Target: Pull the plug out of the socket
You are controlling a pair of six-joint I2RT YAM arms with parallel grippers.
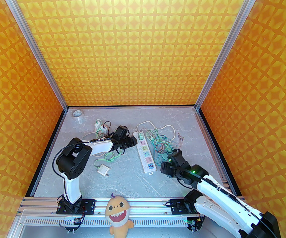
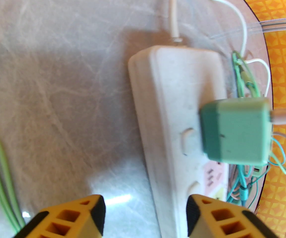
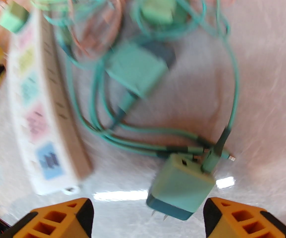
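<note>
Left wrist view: my left end effector has its two yellow fingers apart, holding nothing. Ahead of it and off to the right, a green cube plug sits pushed into the white power strip, near the far end where the strip's white cord leaves. The strip's long axis runs away from me, and its near part passes under the finger on the right of that view. The plug is therefore not yet between the fingers; I judge I must shift right and forward to straddle it.

Top external view: my right end effector, fingers also apart, sits by the strip's opposite end. A loose green charger lies on the table just ahead of it. My left arm is the nearer one to the plug.
</note>
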